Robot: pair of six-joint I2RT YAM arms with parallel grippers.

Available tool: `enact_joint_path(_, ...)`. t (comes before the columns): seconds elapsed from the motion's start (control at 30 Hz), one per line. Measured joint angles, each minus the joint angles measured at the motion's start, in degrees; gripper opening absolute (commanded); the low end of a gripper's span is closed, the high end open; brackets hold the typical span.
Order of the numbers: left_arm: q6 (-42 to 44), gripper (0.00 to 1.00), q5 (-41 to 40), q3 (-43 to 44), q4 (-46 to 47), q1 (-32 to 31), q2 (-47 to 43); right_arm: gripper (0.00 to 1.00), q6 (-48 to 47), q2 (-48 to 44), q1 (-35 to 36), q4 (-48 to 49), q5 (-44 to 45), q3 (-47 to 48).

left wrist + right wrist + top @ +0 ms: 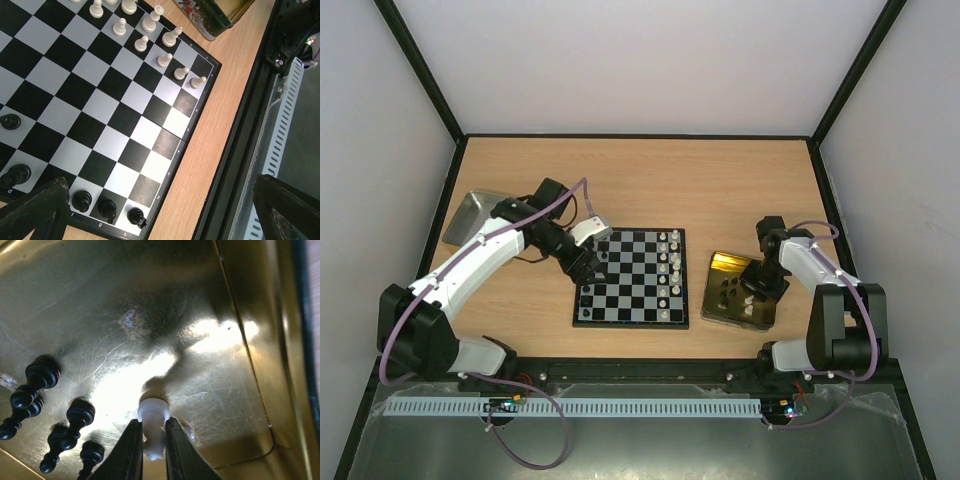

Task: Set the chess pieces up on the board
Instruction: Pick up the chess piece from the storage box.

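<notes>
Right gripper [151, 442] pinches a white piece [152, 415] inside the gold tin [210, 315].
Left gripper [160, 212] hangs wide over the board [100, 115].

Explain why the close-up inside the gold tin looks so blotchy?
Right wrist view: light bounces off the gold tin in white glare patches, and the right gripper shut on a white piece is dark and soft, too near the lens. Left wrist view: the board is evenly lit and sharp; only the left gripper's fingers blur. Top external view: flat light, faint shadows.
</notes>
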Motion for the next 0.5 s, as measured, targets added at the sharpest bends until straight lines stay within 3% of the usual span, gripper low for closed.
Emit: enact_joint_path(0.5, 0.0, 0.99, -0.2, 0.0, 0.1, -0.2, 0.2, 0.02, -0.9, -1.0, 1.0, -4.2, 3.5, 6.1)
